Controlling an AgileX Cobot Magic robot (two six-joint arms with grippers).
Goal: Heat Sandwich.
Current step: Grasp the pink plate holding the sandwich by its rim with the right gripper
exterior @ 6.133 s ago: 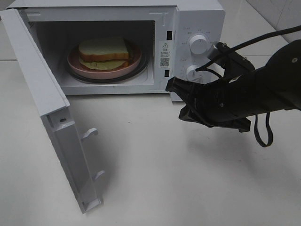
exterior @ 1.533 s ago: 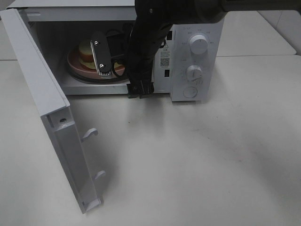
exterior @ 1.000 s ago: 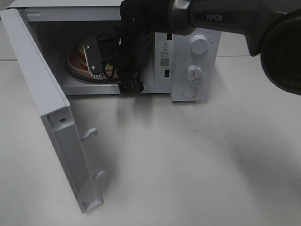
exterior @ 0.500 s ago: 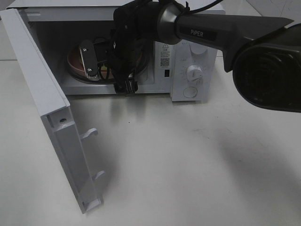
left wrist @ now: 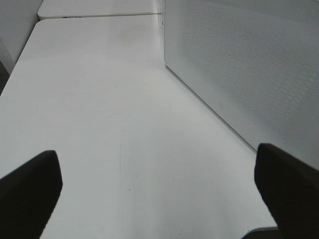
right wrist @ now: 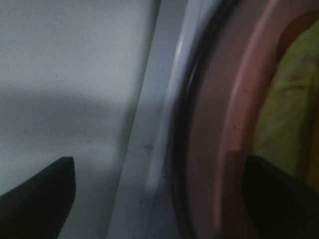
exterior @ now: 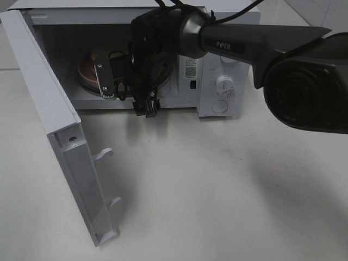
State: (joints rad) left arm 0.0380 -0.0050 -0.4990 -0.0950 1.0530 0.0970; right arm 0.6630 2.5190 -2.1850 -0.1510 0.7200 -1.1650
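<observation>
White tabletop (exterior: 217, 190) fills the near part of the scene, and at its far edge stands a white microwave (exterior: 239, 98) with its door (exterior: 49, 103) swung wide open to the left, two latch hooks (exterior: 103, 155) jutting from the door's near edge. From the right, the right arm (exterior: 244, 46) – a dark tube with a black wrist – reaches across the control panel, above a round dial (exterior: 224, 84), and into the open cavity. Inside sits a round pink plate (exterior: 86, 70), and on it the sandwich (right wrist: 289, 109), of which the high view shows little, since the wrist and fingers stand in front of it. The right gripper (right wrist: 159, 199) is spread wide: in its wrist view one dark fingertip (right wrist: 40, 194) lies outside the plate on the cavity's sill side, the other over the plate, with the pink rim and the pale green filling showing between them – nothing is clamped. The left gripper (left wrist: 159, 199), out of the high view, is also wide open and empty above bare tabletop, just beside a white perforated panel (left wrist: 249, 64); whether that panel is the door or the oven's side cannot be told.
</observation>
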